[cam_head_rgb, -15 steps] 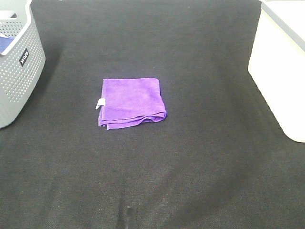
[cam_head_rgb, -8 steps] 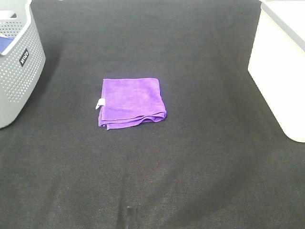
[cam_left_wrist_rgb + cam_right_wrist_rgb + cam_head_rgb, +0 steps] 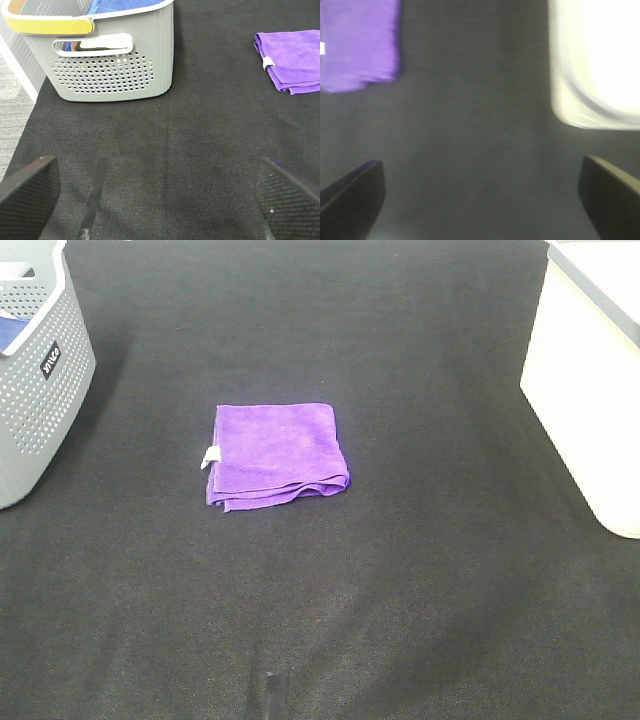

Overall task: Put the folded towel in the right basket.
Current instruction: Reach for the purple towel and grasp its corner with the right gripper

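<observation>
A folded purple towel point(image 3: 277, 454) with a small white tag lies flat on the black table, left of centre. It also shows in the left wrist view point(image 3: 292, 66) and, blurred, in the right wrist view point(image 3: 357, 45). The right basket point(image 3: 590, 370) is white and stands at the right edge; it shows in the right wrist view point(image 3: 595, 65) too. Neither arm appears in the exterior high view. My left gripper point(image 3: 160, 197) is open and empty, well short of the towel. My right gripper point(image 3: 480, 200) is open and empty above bare cloth between towel and white basket.
A grey perforated basket point(image 3: 40, 370) with blue cloth inside stands at the left edge; it fills the left wrist view's far side point(image 3: 105, 55). The black table cloth point(image 3: 400, 570) covers the whole surface. A floor strip point(image 3: 12, 105) shows past the table's left edge.
The towel and both baskets have not moved in the exterior high view. A shadow at the lower right of the table has faded.
</observation>
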